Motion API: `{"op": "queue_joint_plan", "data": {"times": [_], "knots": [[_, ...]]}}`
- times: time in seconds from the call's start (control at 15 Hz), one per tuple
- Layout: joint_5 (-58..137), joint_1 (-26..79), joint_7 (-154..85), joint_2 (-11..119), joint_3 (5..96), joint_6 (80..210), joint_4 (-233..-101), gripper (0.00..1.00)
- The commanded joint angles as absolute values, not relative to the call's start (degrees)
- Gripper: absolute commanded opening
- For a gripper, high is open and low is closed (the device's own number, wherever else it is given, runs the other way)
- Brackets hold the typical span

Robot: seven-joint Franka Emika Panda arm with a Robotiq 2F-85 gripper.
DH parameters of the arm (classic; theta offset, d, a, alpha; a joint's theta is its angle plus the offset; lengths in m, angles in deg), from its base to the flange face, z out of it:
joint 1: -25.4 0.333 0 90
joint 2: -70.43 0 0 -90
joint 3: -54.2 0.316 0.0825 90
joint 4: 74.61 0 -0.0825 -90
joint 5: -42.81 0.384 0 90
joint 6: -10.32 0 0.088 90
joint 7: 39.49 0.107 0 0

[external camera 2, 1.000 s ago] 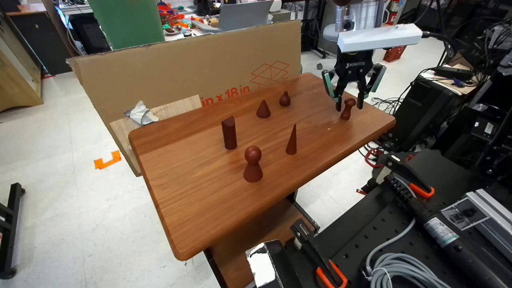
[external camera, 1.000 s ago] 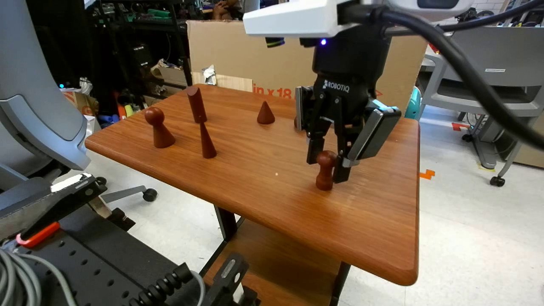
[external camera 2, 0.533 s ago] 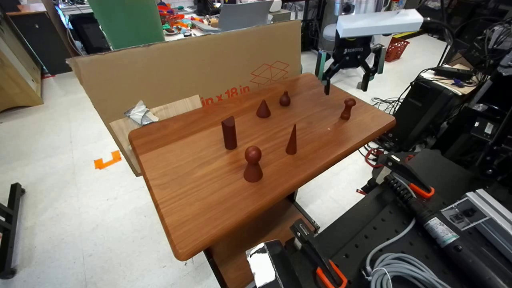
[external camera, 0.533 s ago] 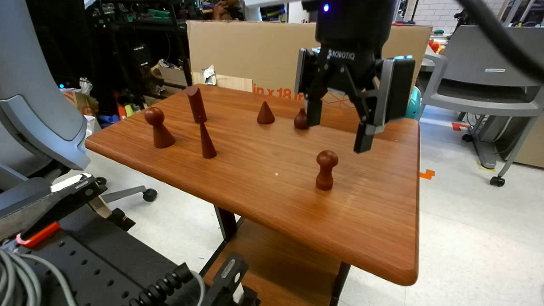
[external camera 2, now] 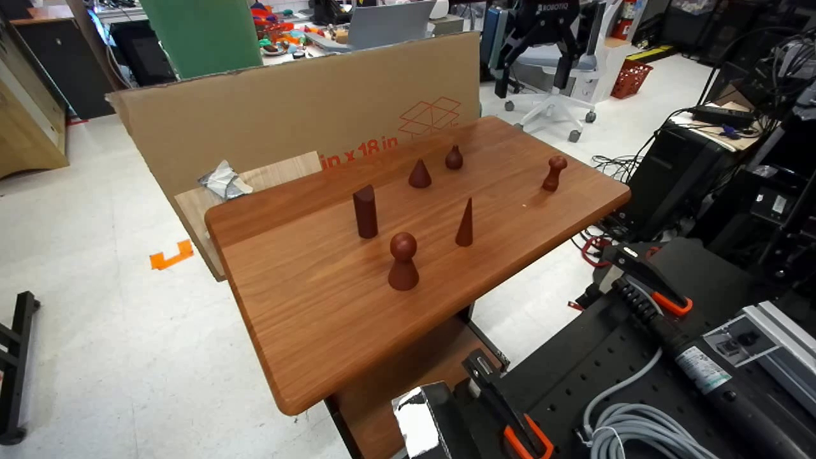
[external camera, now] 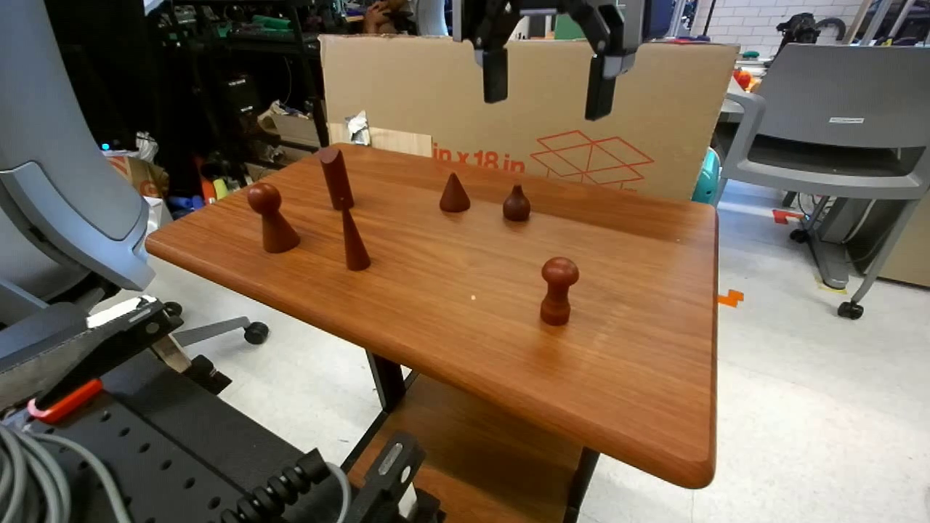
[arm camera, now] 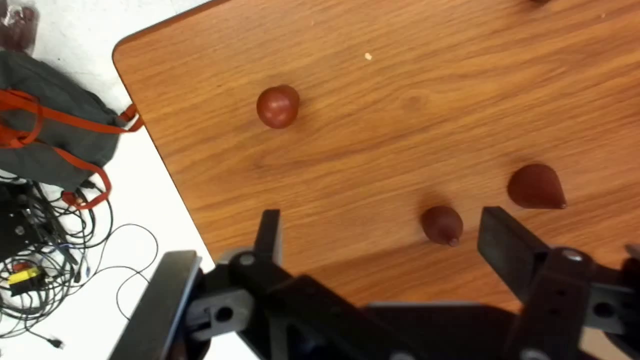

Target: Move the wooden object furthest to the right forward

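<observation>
The wooden object, a reddish-brown peg [external camera: 556, 290] with a round knob and narrow neck, stands upright on the table near its right end. In another exterior view the same peg [external camera 2: 554, 173] is close to the table's far-right corner. Seen from above in the wrist view, its round head [arm camera: 278, 106] lies up and left of the jaws. My gripper [external camera: 547, 109] hangs high above the table, well apart from the peg. Its jaws stand wide open with nothing held; in the wrist view the gripper [arm camera: 382, 211] has a squat knobbed piece [arm camera: 442, 225] far below between its fingers.
Other wooden pieces stand on the table [external camera: 436, 312]: a short cone [external camera: 455, 195], a slim tall cone [external camera: 355, 242], a slant-topped cylinder [external camera: 337, 179] and a larger round-headed pawn [external camera: 275, 221]. A cardboard panel [external camera 2: 287, 115] rises along the back edge.
A second ago the fingers were down around the peg. They have spread, let go and risen far upward toward the back. The peg stays upright where it was.
</observation>
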State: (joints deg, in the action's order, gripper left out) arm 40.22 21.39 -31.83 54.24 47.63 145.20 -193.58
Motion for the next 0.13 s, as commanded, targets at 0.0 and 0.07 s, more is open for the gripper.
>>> {"op": "queue_joint_plan", "data": {"times": [0.0,0.07], "knots": [[40.20,21.27,-32.43,54.57,47.88,144.98,-193.47,1.00],[40.19,21.26,-32.78,54.68,47.92,144.98,-193.50,1.00]]}}
